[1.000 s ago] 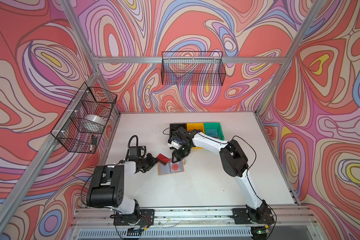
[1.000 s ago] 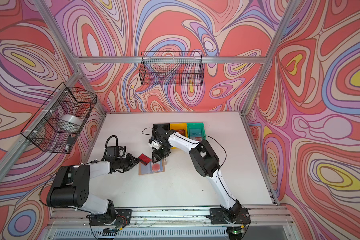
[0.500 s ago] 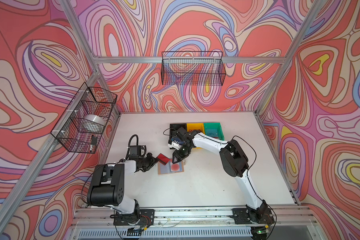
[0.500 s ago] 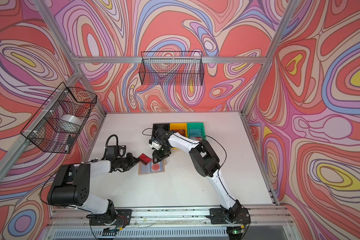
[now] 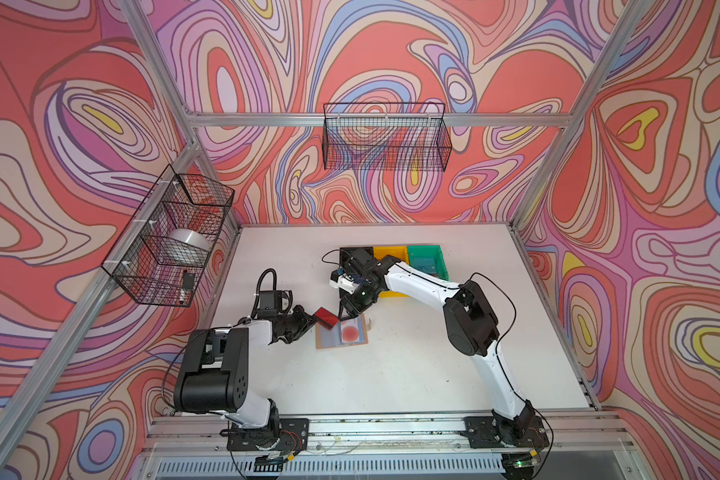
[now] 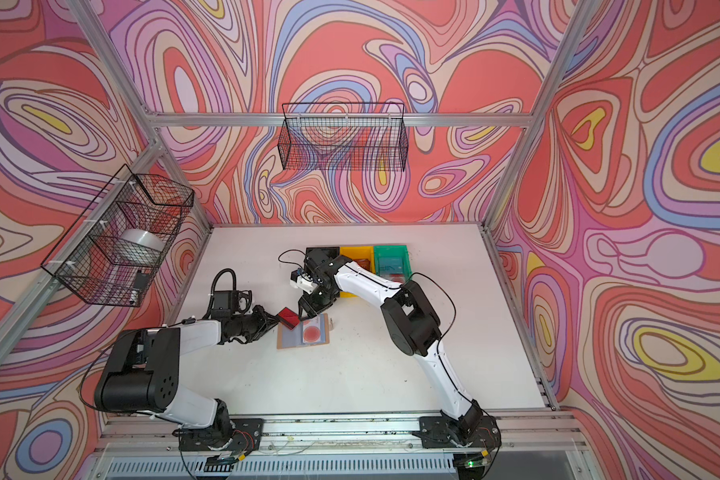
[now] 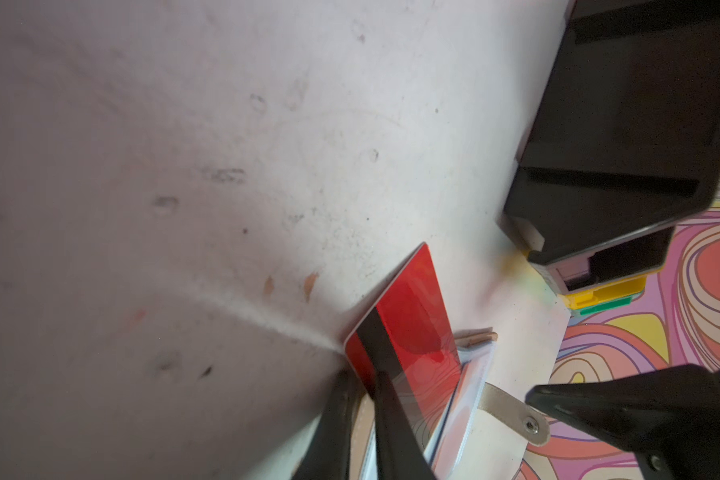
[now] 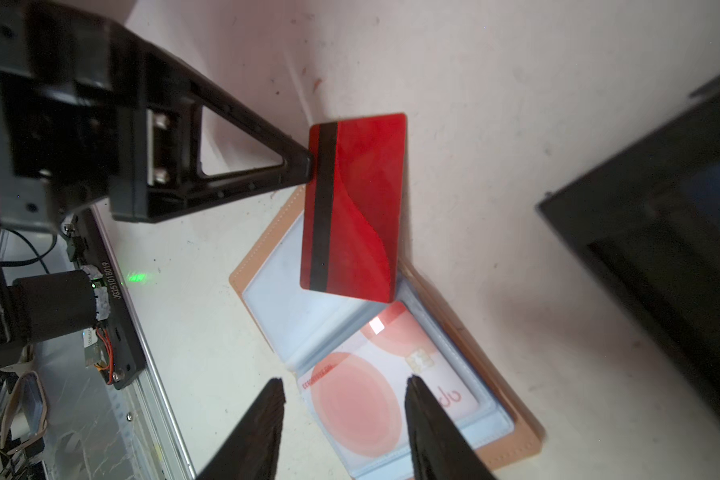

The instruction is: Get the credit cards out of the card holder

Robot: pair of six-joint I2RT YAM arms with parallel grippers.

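Note:
The tan card holder [image 5: 321,340] [image 6: 284,341] lies open and flat on the white table, its clear sleeves facing up. A pale credit card with a red circle [image 5: 351,333] [image 8: 362,399] sits inside one sleeve. The other sleeve [image 8: 275,299] looks empty. My left gripper [image 5: 313,318] [image 7: 364,380] is shut on the striped edge of a red credit card [image 5: 328,316] [image 7: 412,307] [image 8: 358,199], held tilted above the holder's left half. My right gripper [image 5: 347,312] [image 8: 344,380] hangs open just over the pale card, touching nothing.
Black [image 5: 352,254], yellow [image 5: 389,252] and green [image 5: 427,262] bins stand in a row behind the holder, under my right arm. A bluish card lies in the green bin [image 6: 391,264]. The holder's snap tab [image 7: 512,411] sticks out sideways. Wire baskets [image 5: 385,137] [image 5: 171,237] hang on the walls.

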